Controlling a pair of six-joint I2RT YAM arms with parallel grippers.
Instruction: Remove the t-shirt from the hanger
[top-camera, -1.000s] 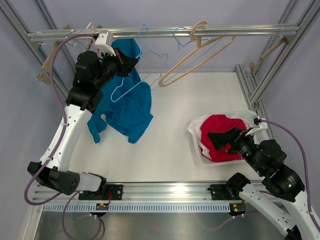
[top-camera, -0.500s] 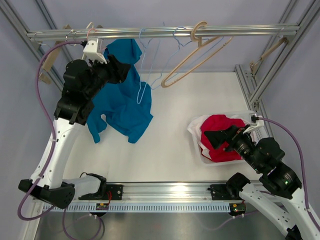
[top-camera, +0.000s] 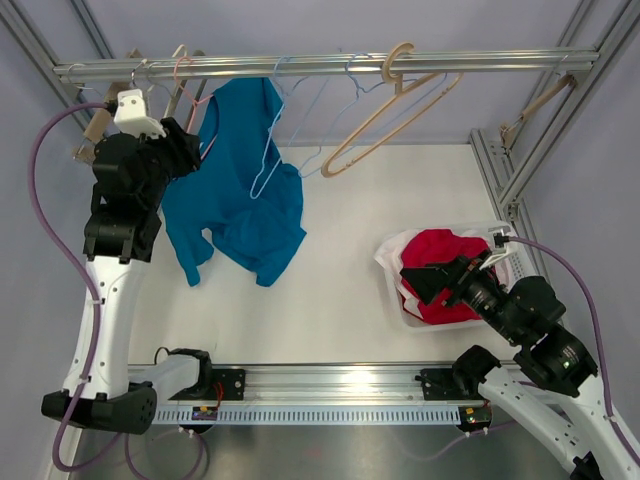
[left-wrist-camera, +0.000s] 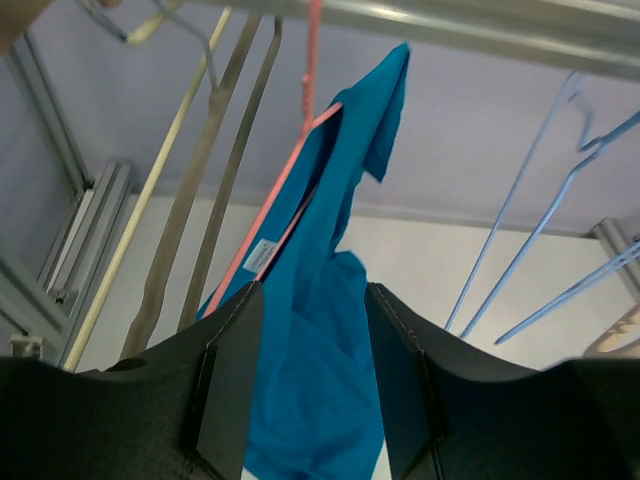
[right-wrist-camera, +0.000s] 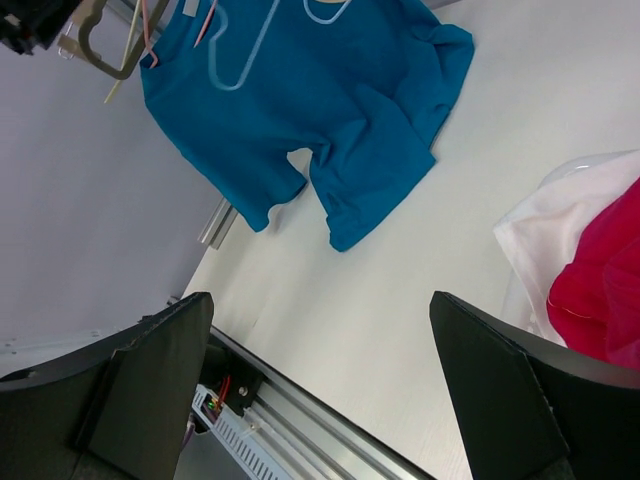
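**Item under inspection.** The teal t-shirt (top-camera: 240, 190) is on a pink hanger (left-wrist-camera: 285, 190) hooked over the overhead rail (top-camera: 330, 65), at its left end. The upper part of the shirt hangs from the hanger. The lower part and one sleeve lie spread on the white desk (top-camera: 340, 250). Light-blue wire hangers (left-wrist-camera: 515, 200) hang just right of the shirt, and one crosses its front in the top view. A wooden hanger (top-camera: 385, 120) hangs farther right, tilted.

**Left gripper** (top-camera: 195, 150). It is raised to the shirt's left shoulder edge, near the rail. The jaws stand partly apart. The wrist view shows teal cloth in the gap, but contact with the cloth cannot be told.

**Right gripper** (top-camera: 420, 285). It is well apart from the shirt, above a white bin (top-camera: 388, 258) holding a red garment (top-camera: 440, 250). Its jaws are spread wide with nothing between them.
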